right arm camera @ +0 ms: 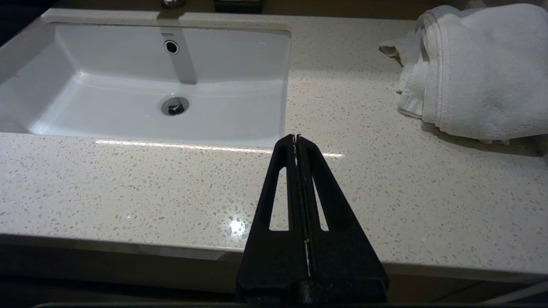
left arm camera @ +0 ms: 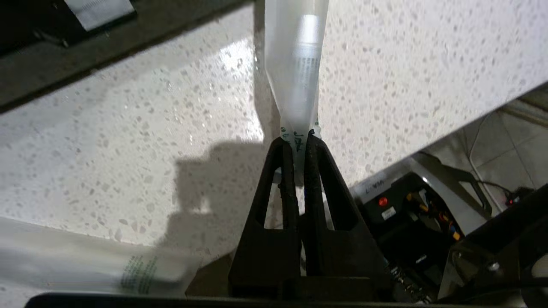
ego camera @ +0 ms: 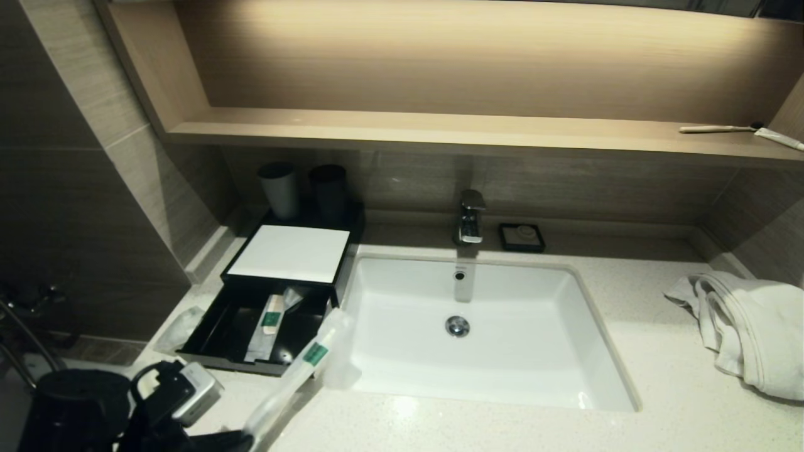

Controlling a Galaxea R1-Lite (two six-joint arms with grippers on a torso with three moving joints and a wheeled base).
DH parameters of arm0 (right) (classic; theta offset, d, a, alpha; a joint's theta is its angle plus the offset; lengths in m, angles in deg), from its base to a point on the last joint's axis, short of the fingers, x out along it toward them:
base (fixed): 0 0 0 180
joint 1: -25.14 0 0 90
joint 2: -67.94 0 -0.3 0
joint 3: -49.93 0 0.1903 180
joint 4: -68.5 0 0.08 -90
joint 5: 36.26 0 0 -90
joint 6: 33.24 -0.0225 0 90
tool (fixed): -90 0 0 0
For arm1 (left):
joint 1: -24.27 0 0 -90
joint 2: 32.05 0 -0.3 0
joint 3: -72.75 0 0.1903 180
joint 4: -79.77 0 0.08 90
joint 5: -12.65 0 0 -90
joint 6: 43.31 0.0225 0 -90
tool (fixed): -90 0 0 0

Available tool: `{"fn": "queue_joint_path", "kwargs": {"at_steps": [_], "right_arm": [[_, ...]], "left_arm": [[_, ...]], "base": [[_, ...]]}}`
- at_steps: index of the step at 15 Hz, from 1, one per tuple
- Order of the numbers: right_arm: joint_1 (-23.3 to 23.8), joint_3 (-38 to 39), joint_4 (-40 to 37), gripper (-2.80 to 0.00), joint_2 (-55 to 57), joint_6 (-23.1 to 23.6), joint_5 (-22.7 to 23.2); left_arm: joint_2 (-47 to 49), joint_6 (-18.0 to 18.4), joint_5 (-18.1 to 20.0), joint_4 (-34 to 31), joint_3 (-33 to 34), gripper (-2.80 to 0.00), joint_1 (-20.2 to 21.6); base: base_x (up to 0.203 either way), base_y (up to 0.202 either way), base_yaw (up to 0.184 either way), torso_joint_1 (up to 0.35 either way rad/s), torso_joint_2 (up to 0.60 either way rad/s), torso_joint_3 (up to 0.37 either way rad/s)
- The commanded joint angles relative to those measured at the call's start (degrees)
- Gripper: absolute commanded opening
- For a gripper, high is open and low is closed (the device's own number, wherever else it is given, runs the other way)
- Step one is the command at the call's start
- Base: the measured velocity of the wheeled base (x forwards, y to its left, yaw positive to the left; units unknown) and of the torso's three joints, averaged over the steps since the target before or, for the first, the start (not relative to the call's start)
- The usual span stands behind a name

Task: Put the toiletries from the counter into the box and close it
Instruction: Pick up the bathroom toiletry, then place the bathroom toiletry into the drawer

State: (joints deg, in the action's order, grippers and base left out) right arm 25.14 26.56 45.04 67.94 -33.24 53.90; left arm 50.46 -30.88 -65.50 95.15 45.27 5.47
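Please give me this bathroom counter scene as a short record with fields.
Left pincer: shut on the long packet, holding it by one end above the counter, near the drawer.
Right pincer: shut, empty, parked over the counter's front edge.
Box: drawer pulled open, one green-labelled packet inside.
Short pouch: on the counter left of the drawer.
Towel: on the counter's right side.

warm glow under the shelf [ego camera: 440,135] up top, dim dark left side, glare spots on the counter [left arm camera: 231,60], gripper shadow, blurry lower-left packet [left arm camera: 107,269]
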Motion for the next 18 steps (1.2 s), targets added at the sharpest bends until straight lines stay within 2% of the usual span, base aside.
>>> {"fn": "queue_joint_path", "kwargs": {"at_steps": [1, 5, 8, 12, 15, 18], "right_arm": [[0.0, 0.0, 0.0, -2.80, 0.0, 0.0, 0.0], [0.0, 0.0, 0.0, -2.80, 0.0, 0.0, 0.0], [0.0, 0.0, 0.0, -2.80, 0.0, 0.0, 0.0], [0.0, 0.0, 0.0, -2.80, 0.0, 0.0, 0.0], [0.0, 0.0, 0.0, -2.80, 0.0, 0.0, 0.0], [0.0, 0.0, 0.0, -2.80, 0.0, 0.0, 0.0]], "left_arm": [[-2.6, -1.4, -0.1, -0.6, -2.4, -2.80, 0.0], [-5.6, -5.3, -3.1, -8.0, -9.7, -2.80, 0.6], [-8.8, -6.9, -6.4, -25.9, -20.5, -2.80, 3.1], [-10.3, -8.8, -7.4, -51.1, -34.4, -2.80, 9.8], [-9.4, -8.9, -7.5, -62.4, -40.1, -2.80, 12.7], [-6.1, -8.9, -7.5, -65.3, -42.2, -2.80, 14.5]], "base": [[0.000, 0.000, 0.000, 0.000, 0.00, 0.000], [0.000, 0.000, 0.000, 0.000, 0.00, 0.000], [0.000, 0.000, 0.000, 0.000, 0.00, 0.000], [0.000, 0.000, 0.000, 0.000, 0.00, 0.000], [0.000, 0.000, 0.000, 0.000, 0.00, 0.000], [0.000, 0.000, 0.000, 0.000, 0.00, 0.000]]}}
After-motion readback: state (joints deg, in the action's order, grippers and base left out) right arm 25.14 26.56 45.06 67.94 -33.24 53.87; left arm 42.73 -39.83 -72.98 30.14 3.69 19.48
